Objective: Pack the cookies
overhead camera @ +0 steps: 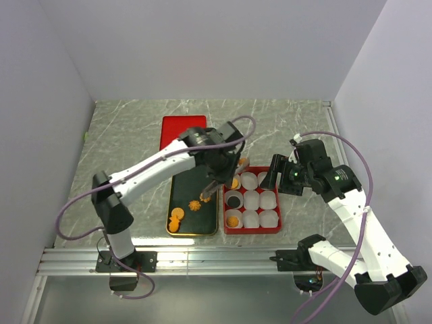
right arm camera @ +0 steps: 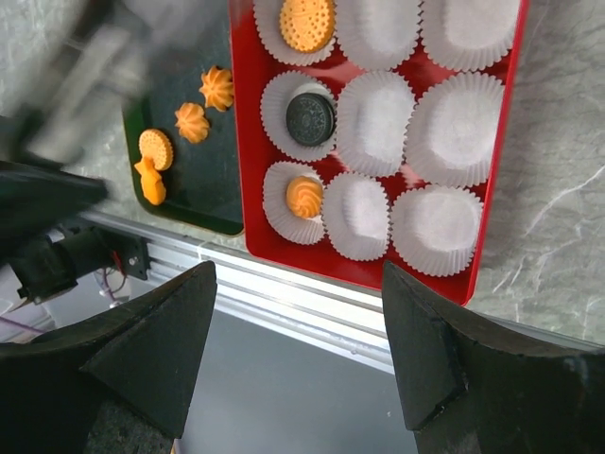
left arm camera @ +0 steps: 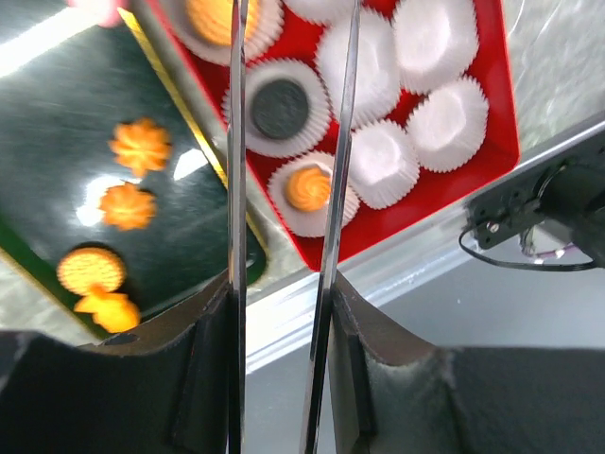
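Three cookies sit in the left column of white cups in the red tray (overhead camera: 251,230): an orange round (right arm camera: 306,24), a black one (right arm camera: 311,119) and an orange swirl (right arm camera: 304,196). Several orange cookies lie on the dark tray (overhead camera: 177,182), among them two flowers (left arm camera: 140,145) and a round (left arm camera: 90,270). My left gripper (overhead camera: 217,170) holds metal tweezers (left arm camera: 236,142) over the trays' shared edge; the blades stand apart with nothing between them, and their tips are out of the left wrist view. My right gripper (right arm camera: 298,274) is open and empty above the red tray's near side.
Several white paper cups (right arm camera: 454,128) in the red tray hold nothing. A red lid (overhead camera: 182,128) lies behind the dark tray. An aluminium rail (overhead camera: 216,256) runs along the table's near edge. White walls close in the table on three sides.
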